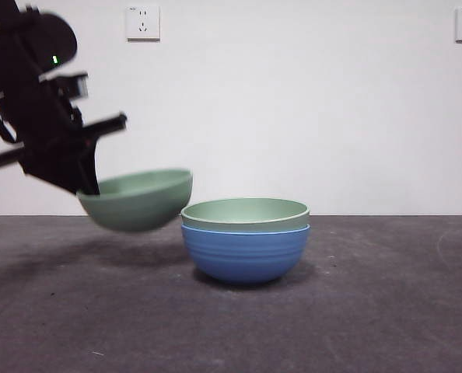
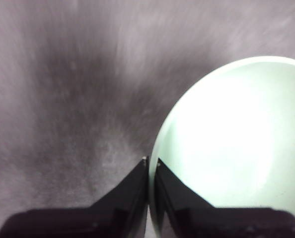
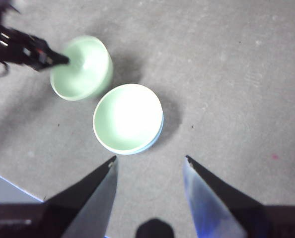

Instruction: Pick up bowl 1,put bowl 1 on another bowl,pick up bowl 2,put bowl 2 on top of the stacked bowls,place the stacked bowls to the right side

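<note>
Beneath both claws spreads the grey table [image 1: 386,311], and on it, just beside the left claw [image 1: 87,186] and lower than its load, sits another bowl [image 1: 245,252], blue and faintly ribbed, with bowl 1 [image 1: 245,212] already nested inside it, pale green with a light rim. That pair is the target. The left claw has its jaws clamped tight on the rim of bowl 2 [image 1: 141,200], and that bowl hangs clear of the table, tilted, its far edge close to the stack's rim but not touching it. From the left wrist view the pinch is plain: two black jaws closed together on the thin edge of bowl 2 [image 2: 237,148], whose inside looks smooth and washed-out bright.

The relation that matters: the stack lies straight across from the carried bowl, on the side away from the left claw, so my read is a short sideways carry and then a lowering, with the tilt levelled out so the bowl seats rather than catches a rim. The left arm is clearly the nearer one.

The right claw [image 3: 150,166] waits high above, jaws part open, with the stack [image 3: 128,118] below and ahead of its tips and bowl 2 [image 3: 83,67] beyond that
</note>
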{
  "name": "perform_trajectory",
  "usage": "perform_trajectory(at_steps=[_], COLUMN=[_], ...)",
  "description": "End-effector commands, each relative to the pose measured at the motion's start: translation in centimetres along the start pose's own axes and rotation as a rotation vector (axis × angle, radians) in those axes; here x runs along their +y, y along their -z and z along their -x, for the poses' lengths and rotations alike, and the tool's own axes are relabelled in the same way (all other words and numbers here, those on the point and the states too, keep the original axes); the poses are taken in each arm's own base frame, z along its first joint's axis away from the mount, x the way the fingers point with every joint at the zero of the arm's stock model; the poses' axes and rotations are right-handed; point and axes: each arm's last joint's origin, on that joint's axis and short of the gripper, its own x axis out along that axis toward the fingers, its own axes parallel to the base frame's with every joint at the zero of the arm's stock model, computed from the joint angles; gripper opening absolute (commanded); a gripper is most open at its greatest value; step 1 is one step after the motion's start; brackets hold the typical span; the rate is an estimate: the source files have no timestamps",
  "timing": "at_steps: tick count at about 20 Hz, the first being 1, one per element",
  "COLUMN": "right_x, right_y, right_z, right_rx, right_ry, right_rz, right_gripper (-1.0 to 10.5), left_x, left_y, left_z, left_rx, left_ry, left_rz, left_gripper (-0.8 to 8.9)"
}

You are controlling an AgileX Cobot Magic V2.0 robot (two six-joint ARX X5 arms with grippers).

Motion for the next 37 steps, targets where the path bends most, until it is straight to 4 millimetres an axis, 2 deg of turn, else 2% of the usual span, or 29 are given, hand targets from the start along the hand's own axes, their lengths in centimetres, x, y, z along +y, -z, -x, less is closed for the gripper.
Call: perform_trajectory(at_steps=[1, 4, 6, 10, 12, 14, 19, 27, 29, 33, 34, 37], right_x=[0.0, 0.0, 0.0, 0.0, 0.0, 0.0, 0.0, 0.0, 0.0, 0.0, 0.0, 0.0], right_y=[0.0, 0.0, 0.0, 0.0, 0.0, 0.1, 0.1, 0.1, 0.1, 0.1, 0.1, 0.1], right_z=[0.0, 0.0, 0.0, 0.0, 0.0, 0.0, 0.0, 0.0, 0.0, 0.0, 0.0, -0.1], right_rx=[0.001, 0.001, 0.001, 0.002, 0.005, 0.009, 0.009, 0.009, 0.009, 0.009, 0.009, 0.012], right_ry=[0.001, 0.001, 0.001, 0.0, 0.001, 0.001, 0.002, 0.002, 0.002, 0.002, 0.002, 0.002], right_rz=[-0.01, -0.01, -0.01, -0.01, -0.01, -0.01, -0.01, -0.01, -0.01, -0.01, -0.01, -0.01], right_gripper=[2.2, 2.2, 2.2, 2.2, 2.2, 2.2, 2.2, 2.2, 2.2, 2.2, 2.2, 2.2], left_x=[-1.0, -3.3, -5.3, -9.8, -11.1, -12.0, -13.0, -13.4, -13.6, -14.1, -14.1, -14.0], left_y=[-0.2, -0.2, -0.1, -2.0, -3.3, -3.9, -2.8, -1.0, -0.6, -0.5, -0.5, -0.2], left_z=[1.7, 3.9, 4.4, 5.9, 6.0, 5.2, 1.5, -2.7, -3.5, -3.8, -3.7, -3.7], left_rx=[-0.03, -0.07, -0.062, -0.086, -0.061, -0.007, 0.121, 0.248, 0.267, 0.248, 0.255, 0.282], left_ry=[0.027, 0.119, 0.154, 0.157, 0.146, 0.133, 0.123, 0.08, 0.077, 0.091, 0.091, 0.083], left_rz=[-0.018, -0.071, -0.116, -0.231, -0.275, -0.311, -0.356, -0.399, -0.404, -0.414, -0.414, -0.413], left_gripper=[-0.08, -0.08, -0.08, -0.08, -0.08, -0.08, -0.08, -0.08, -0.08, 0.06, 0.28, 3.39])
